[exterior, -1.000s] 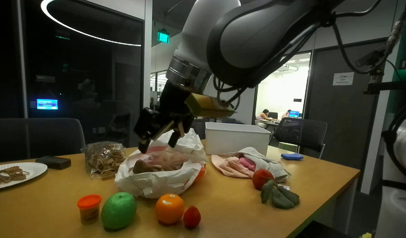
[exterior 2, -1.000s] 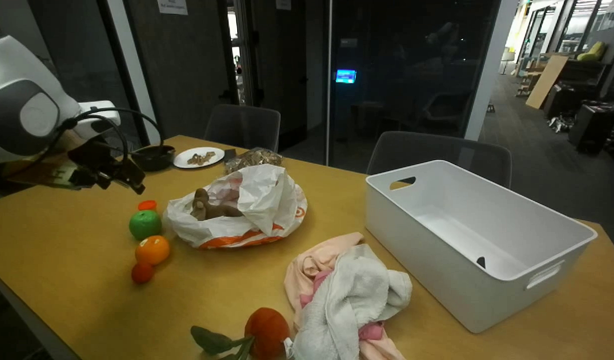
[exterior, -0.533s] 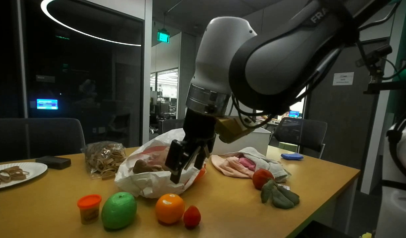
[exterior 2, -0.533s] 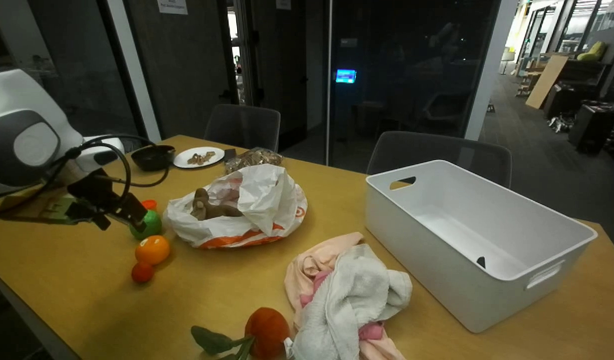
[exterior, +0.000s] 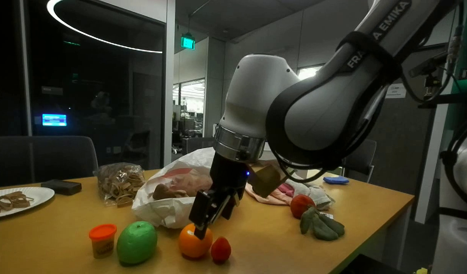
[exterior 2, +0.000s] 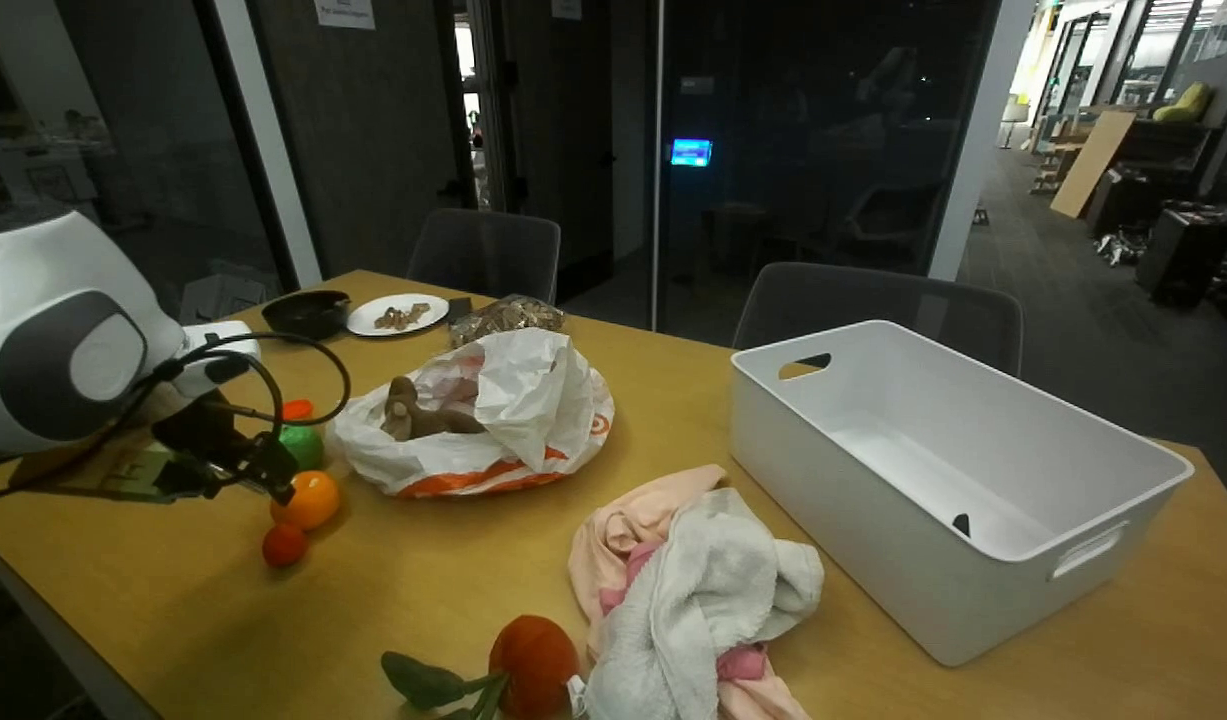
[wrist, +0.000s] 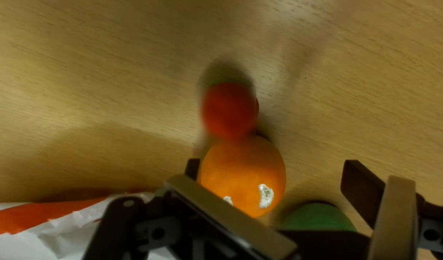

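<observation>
Exterior view: over the last second the gripper has come down toward the table and now hangs by the orange, one jaw covering part of it; contact cannot be told. The jaws stand wide apart, holding nothing. The orange has stayed put, well in from the table's right edge there, between the green fruit and the small red fruit. The arm now hides most of the white bin, unmoved near the table's back edge.
</observation>
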Robot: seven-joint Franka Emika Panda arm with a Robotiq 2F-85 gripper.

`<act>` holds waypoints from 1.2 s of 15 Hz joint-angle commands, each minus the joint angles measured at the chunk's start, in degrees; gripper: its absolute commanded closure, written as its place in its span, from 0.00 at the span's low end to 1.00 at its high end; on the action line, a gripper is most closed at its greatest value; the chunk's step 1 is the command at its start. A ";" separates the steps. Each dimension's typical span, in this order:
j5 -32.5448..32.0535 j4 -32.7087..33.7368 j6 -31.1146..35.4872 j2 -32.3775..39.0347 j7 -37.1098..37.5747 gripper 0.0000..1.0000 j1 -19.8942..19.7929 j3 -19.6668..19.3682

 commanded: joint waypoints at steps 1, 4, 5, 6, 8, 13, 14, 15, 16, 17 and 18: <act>-4.17 1.69 5.16 4.68 2.23 0.00 -1.60 0.84; -10.18 2.56 7.96 7.52 4.99 0.00 -4.73 2.50; -12.37 3.01 8.44 8.35 5.85 0.00 -5.56 2.74; -14.40 3.59 8.63 9.11 6.84 0.00 -6.25 2.91; -18.13 4.68 8.58 10.53 9.30 0.00 -7.40 3.17; -22.66 7.24 8.27 14.55 13.38 0.00 -7.45 2.78; -23.06 7.62 8.30 15.33 13.90 0.00 -7.30 2.60; -23.68 7.94 8.36 15.90 14.50 0.00 -7.22 2.43; -24.46 8.16 8.75 16.61 14.42 0.00 -7.20 2.18; -25.41 8.49 8.94 17.12 14.77 0.11 -7.13 1.97; -26.79 8.76 8.82 17.45 15.34 0.25 -7.16 1.63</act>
